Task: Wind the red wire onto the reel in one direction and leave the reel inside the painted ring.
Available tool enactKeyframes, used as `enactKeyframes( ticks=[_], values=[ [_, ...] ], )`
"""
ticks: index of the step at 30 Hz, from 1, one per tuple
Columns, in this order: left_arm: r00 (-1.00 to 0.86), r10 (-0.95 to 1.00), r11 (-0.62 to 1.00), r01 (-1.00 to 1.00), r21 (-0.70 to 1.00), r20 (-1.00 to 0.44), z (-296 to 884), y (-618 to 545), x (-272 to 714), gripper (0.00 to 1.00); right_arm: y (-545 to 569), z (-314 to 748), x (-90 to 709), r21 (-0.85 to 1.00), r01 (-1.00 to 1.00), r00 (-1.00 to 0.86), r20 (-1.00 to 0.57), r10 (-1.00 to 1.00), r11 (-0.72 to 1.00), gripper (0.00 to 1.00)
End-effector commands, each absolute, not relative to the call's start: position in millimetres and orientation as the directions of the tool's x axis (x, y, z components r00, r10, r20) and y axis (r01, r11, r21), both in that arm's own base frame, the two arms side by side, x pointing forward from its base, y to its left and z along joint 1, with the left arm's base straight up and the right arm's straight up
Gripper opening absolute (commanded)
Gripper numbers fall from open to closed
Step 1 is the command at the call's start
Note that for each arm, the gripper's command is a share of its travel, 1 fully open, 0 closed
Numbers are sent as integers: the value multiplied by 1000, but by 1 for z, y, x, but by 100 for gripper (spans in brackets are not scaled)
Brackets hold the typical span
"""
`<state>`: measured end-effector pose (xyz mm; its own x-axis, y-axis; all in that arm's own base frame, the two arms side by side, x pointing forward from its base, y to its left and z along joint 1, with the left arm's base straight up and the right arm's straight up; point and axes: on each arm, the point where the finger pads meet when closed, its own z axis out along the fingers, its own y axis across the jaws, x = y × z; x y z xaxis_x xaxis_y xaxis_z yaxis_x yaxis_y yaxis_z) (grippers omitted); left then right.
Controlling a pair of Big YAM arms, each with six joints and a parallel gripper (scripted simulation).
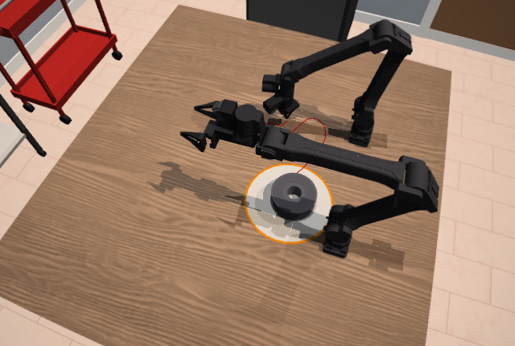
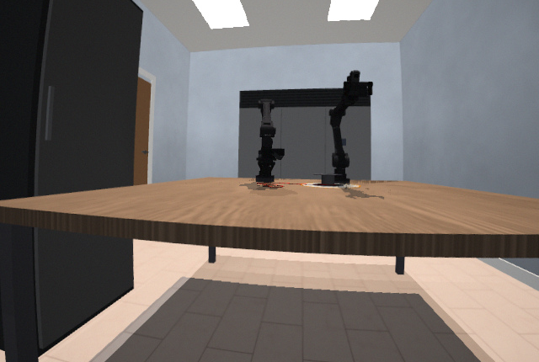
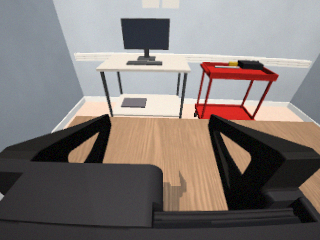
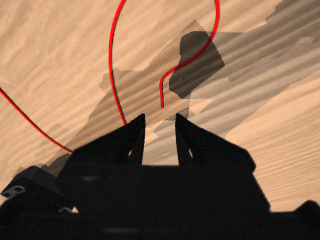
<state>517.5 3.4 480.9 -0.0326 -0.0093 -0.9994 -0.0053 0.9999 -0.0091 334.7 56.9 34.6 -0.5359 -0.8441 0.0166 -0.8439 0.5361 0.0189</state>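
Observation:
The dark reel (image 1: 281,192) (image 2: 328,178) lies flat inside the painted ring (image 1: 290,243). The red wire (image 1: 325,130) (image 4: 110,52) runs from it under my left arm to loose curves on the table. In the right wrist view, one wire end lies just ahead of the fingertips, between their lines. My right gripper (image 1: 286,115) (image 4: 160,119) points down above the wire, partly open, with nothing between its fingers. My left gripper (image 1: 187,120) (image 3: 159,119) is wide open and empty, high above the table and pointing away from the reel. The left arm hides part of the wire.
The left arm's base (image 1: 337,238) stands at the ring's edge and its forearm (image 1: 345,160) crosses above the wire. The right arm's base (image 1: 360,132) stands beyond the wire loop. A red cart (image 1: 68,65) (image 3: 240,73) and a white desk (image 3: 145,64) stand off the table.

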Motion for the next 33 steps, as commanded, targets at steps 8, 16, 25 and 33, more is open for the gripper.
enactKeyframes(
  ticks=[8,16,25,33],
  values=[
    [0,0,1000,0,0,-1000,492,0,519,100,65,7,346,0,-851,-525,0,-851,525,30],
    [0,0,1000,0,0,-1000,492,0,519,100,67,-18,344,0,-851,-525,0,-851,525,30],
    [0,0,1000,0,0,-1000,492,0,519,100,67,-23,343,0,-851,-525,0,-851,525,30],
    [0,0,1000,0,0,-1000,492,0,519,100,66,-23,341,0,-851,-525,0,-851,525,30]
  ],
)
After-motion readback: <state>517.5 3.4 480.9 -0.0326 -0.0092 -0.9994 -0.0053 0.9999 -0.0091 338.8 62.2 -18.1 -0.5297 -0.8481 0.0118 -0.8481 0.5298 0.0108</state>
